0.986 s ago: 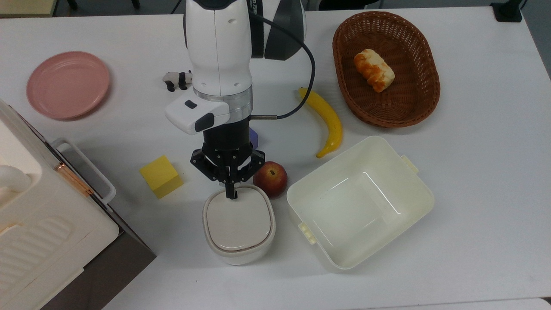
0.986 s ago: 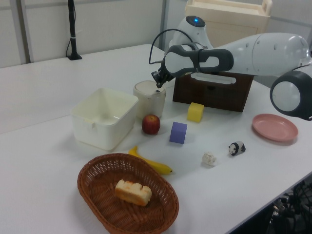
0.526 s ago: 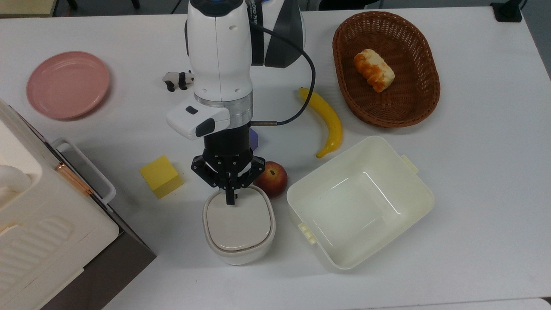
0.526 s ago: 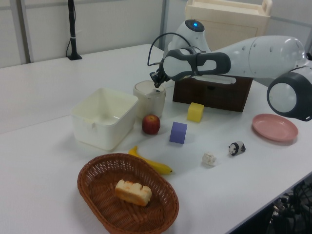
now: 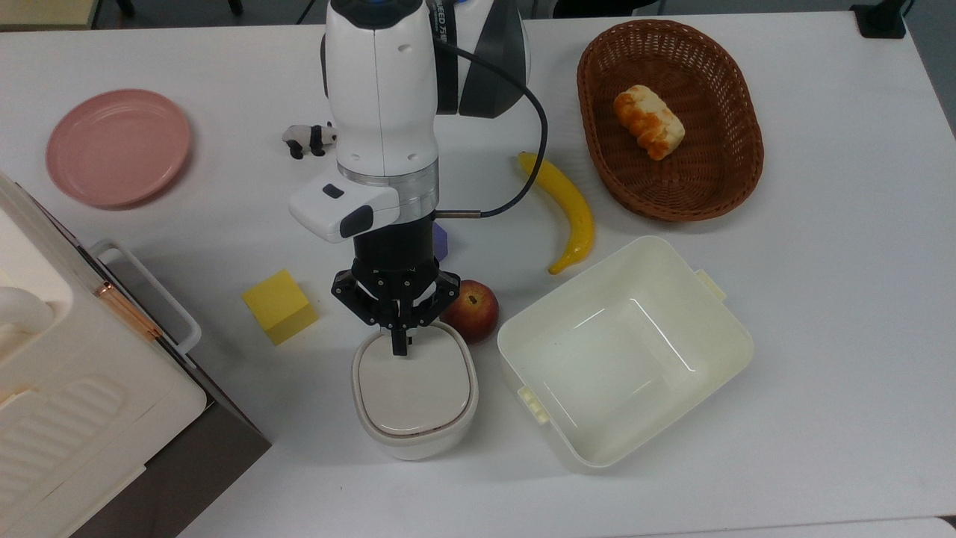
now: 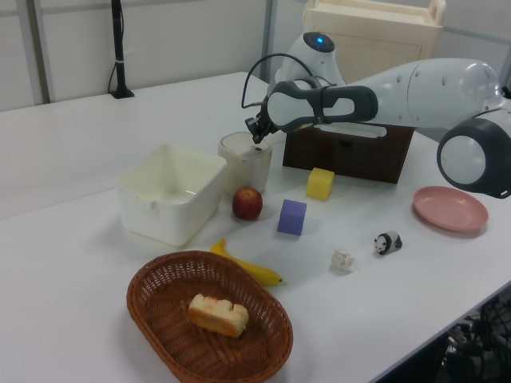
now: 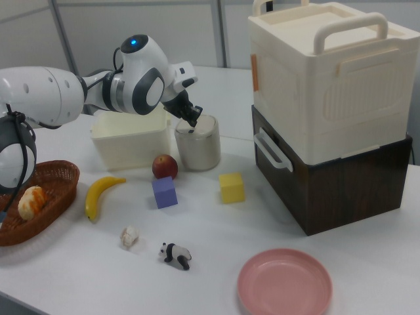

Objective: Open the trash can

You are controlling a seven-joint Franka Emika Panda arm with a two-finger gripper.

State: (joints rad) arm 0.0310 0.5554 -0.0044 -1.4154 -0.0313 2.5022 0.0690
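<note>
Trash can (image 5: 414,392) sits mid-worktop toward the near edge in the top view, lid down, between the yellow cube (image 5: 280,306) and the empty tub (image 5: 713,325), apple (image 5: 470,310) touching its rim. Gripper (image 5: 402,345) stands over the lid's rear edge, fingers pinched together, holding nothing — tip just above the lid. Judged: light, stiff, smooth plastic; likely to skid if shoved sideways. Press straight down at the lid edge rather than grasp. Open room lies nearward; the lid needs clearance above.
</note>
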